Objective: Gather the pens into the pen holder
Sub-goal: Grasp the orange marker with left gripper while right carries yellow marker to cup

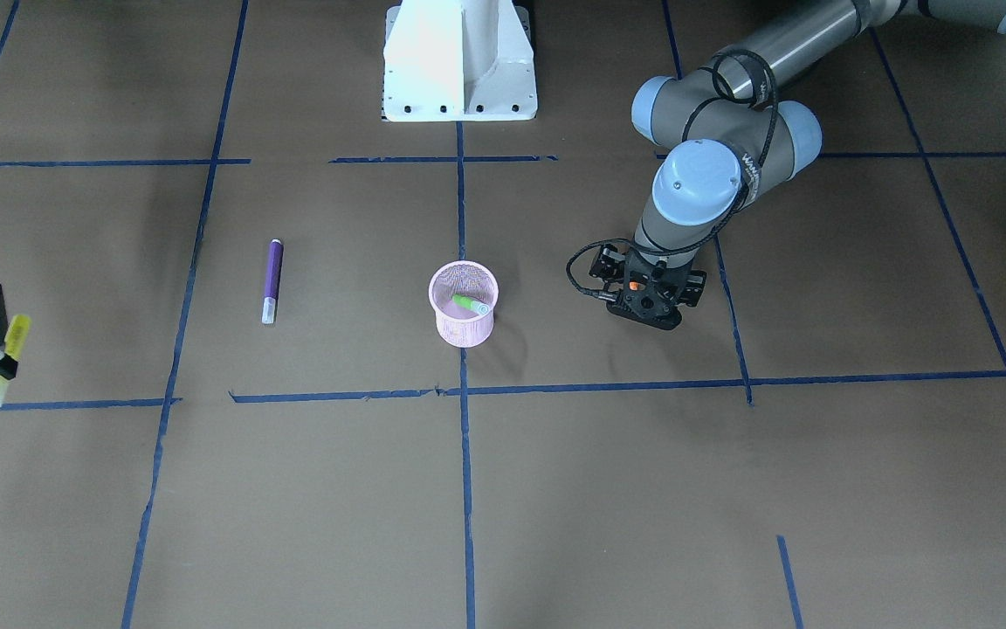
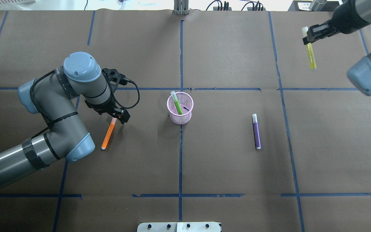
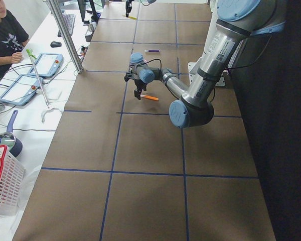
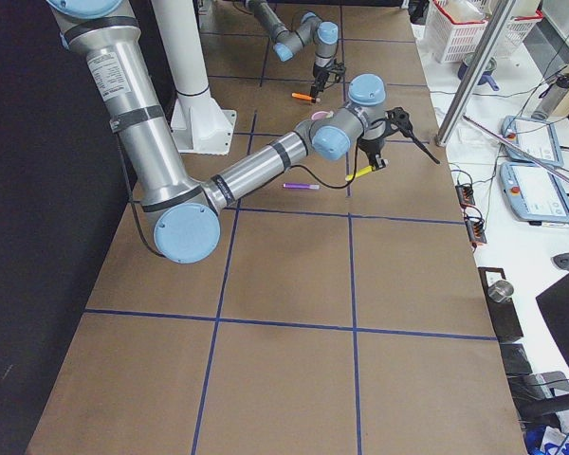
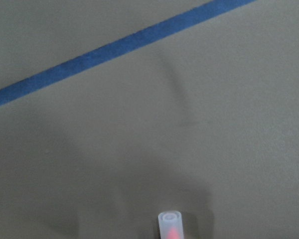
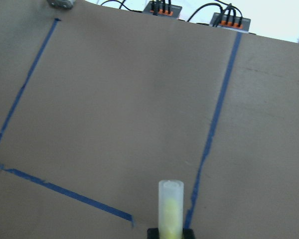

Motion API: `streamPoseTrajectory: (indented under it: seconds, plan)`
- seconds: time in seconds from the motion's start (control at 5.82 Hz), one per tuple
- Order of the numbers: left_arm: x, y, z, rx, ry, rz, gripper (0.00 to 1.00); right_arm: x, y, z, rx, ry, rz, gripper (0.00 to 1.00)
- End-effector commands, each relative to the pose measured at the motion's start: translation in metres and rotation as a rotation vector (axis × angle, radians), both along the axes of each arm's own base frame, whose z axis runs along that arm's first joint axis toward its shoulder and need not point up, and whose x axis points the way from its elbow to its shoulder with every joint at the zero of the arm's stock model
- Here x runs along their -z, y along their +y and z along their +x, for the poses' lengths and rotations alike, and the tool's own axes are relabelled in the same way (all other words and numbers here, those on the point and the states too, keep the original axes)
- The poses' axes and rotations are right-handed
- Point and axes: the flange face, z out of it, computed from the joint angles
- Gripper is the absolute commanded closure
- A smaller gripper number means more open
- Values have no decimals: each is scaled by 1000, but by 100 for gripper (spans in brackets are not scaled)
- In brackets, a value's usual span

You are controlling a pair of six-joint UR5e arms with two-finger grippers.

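The pink mesh pen holder [image 2: 179, 118] stands mid-table with the green pen [image 2: 176, 103] leaning inside it; both also show in the front view, holder [image 1: 465, 330] and green pen [image 1: 471, 304]. My left gripper [image 2: 118, 116] is low over the table, open above the cap end of the orange pen [image 2: 108, 136], whose cap peeks in at the left wrist view's bottom [image 5: 170, 225]. The purple pen [image 2: 256, 130] lies free to the holder's right. My right gripper [image 2: 311, 34] holds a yellow pen [image 2: 311, 57] in the air at the far right; it also shows in the right wrist view [image 6: 170, 206].
The white robot base [image 1: 459, 61] stands at the table's near edge. Blue tape lines [image 2: 180, 154] grid the brown table. Operators' tablets and a white basket [image 3: 2, 181] lie off the table's far side.
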Motion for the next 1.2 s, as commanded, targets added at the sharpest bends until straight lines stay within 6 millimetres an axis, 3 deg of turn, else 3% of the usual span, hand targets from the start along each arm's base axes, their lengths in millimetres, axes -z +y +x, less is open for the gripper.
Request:
streamPoseTrajectory:
  seconds: [0.0,0.34,0.69,1.03]
  plan:
    - [-5,1,0,-5,-4,-3,0,91,27,-91,-28,-51,13,100]
    - [-10,3,-1,-9,-6,-6,0,122,52,-143,-42,-68,29,100]
    - [-6,3,-3,-7,-1,-4,0,168,86,-202,-89,-104,61,99]
    - [-6,4,-2,-8,0,-3,0,181,123,-254,-164,-74,149,100]
